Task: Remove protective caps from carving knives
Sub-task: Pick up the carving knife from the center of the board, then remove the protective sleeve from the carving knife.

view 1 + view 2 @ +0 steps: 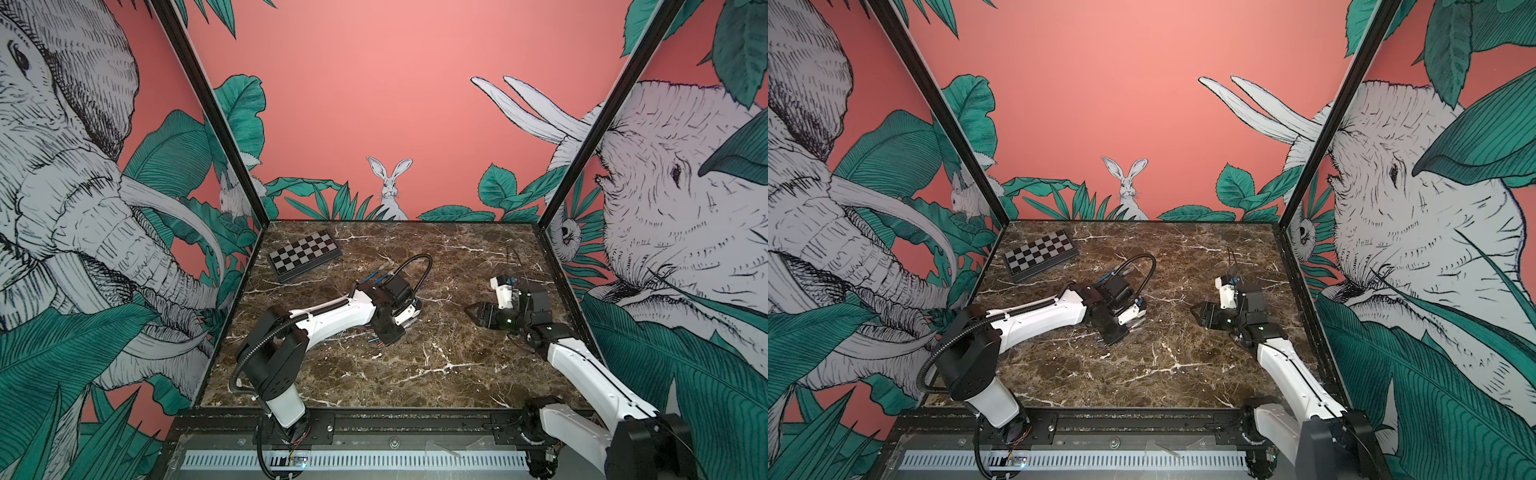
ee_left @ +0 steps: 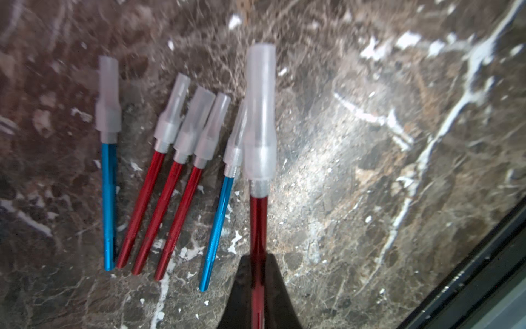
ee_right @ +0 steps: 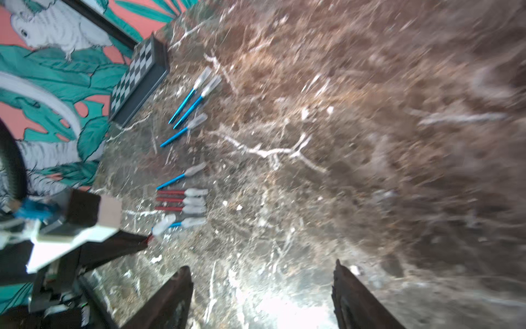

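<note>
Your left tool [image 2: 257,265] clamps the red knife [image 2: 257,222] by its handle above the counter [image 2: 370,171]. Its cap [image 2: 260,114] points straight out along the knife's axis. Your right tool [image 3: 262,266], jaws apart and empty, sits well apart from it.

Bare table [image 1: 436,370] well apart from checkered board [image 1: 304,255], passable. Near board: carving knives [image 2: 141,205] and left arm [image 1: 332,316] block the way. Right arm [image 1: 582,365] far from board.

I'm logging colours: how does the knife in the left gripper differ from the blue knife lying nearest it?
The held knife has a red handle; the nearest knife is blue. The held knife is clamped in the shut left gripper; the blue one lies loose on the marble table. Both wear clear caps.
</note>
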